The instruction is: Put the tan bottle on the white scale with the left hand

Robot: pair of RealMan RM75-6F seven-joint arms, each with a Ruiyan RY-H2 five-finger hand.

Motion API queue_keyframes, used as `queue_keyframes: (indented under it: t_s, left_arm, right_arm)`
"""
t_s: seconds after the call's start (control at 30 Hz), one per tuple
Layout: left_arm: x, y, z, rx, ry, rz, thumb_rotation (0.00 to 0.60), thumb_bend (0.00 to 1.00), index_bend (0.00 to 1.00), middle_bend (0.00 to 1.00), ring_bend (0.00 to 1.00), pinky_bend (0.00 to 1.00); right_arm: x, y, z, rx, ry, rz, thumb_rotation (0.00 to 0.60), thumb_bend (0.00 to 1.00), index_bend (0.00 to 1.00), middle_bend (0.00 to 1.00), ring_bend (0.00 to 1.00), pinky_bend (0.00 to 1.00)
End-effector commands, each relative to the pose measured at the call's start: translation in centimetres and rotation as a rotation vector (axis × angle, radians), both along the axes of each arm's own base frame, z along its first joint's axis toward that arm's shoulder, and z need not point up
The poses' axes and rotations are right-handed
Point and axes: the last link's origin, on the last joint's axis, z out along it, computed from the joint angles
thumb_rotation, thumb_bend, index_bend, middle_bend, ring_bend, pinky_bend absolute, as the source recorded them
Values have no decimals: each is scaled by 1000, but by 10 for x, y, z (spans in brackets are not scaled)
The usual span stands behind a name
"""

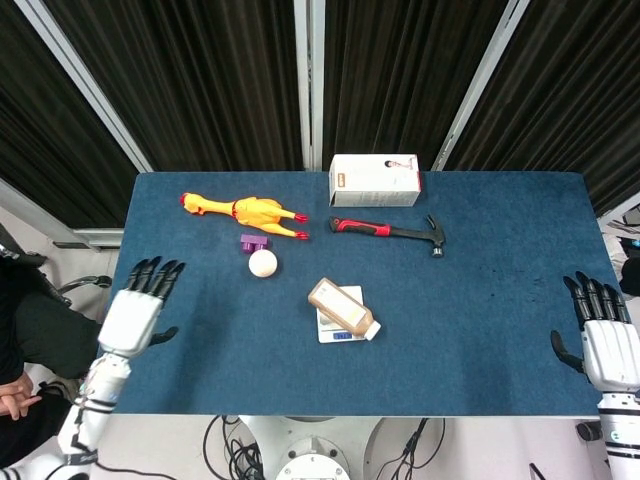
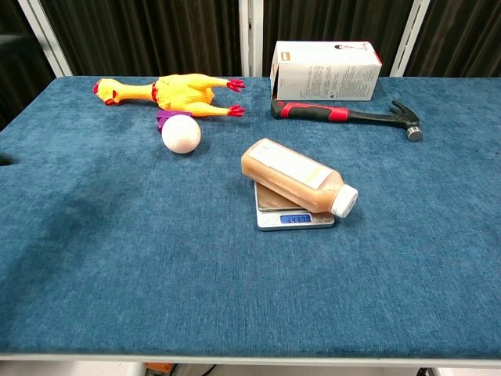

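The tan bottle (image 1: 341,308) (image 2: 298,175) lies on its side across the white scale (image 1: 330,333) (image 2: 294,219), white cap toward the front right. The scale's blue display is lit. My left hand (image 1: 140,306) hangs at the table's left edge in the head view, fingers spread and holding nothing, far from the bottle. My right hand (image 1: 600,338) sits off the right edge, fingers apart and empty. Neither hand shows in the chest view.
A yellow rubber chicken (image 1: 243,211) (image 2: 168,89) lies at the back left, with a white ball (image 1: 263,262) (image 2: 181,132) and a small purple piece (image 1: 253,242) near it. A white box (image 1: 374,180) (image 2: 326,70) and a red-handled hammer (image 1: 388,230) (image 2: 344,115) sit at the back.
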Motion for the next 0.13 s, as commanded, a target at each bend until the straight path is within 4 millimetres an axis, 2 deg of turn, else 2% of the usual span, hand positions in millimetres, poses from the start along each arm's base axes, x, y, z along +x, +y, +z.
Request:
queue_keyframes:
  t_s: [0.03, 0.13]
  left_arm:
    - [-64, -38, 26, 41, 31, 74, 600, 50, 6, 87, 0, 86]
    - [-78, -45, 35, 64, 22, 95, 600, 49, 6, 87, 0, 83]
  right_arm:
    - [3, -1, -3, 9, 15, 10, 600, 313, 0, 0, 0, 0]
    - [6, -2, -5, 13, 23, 16, 600, 312, 0, 0, 0, 0]
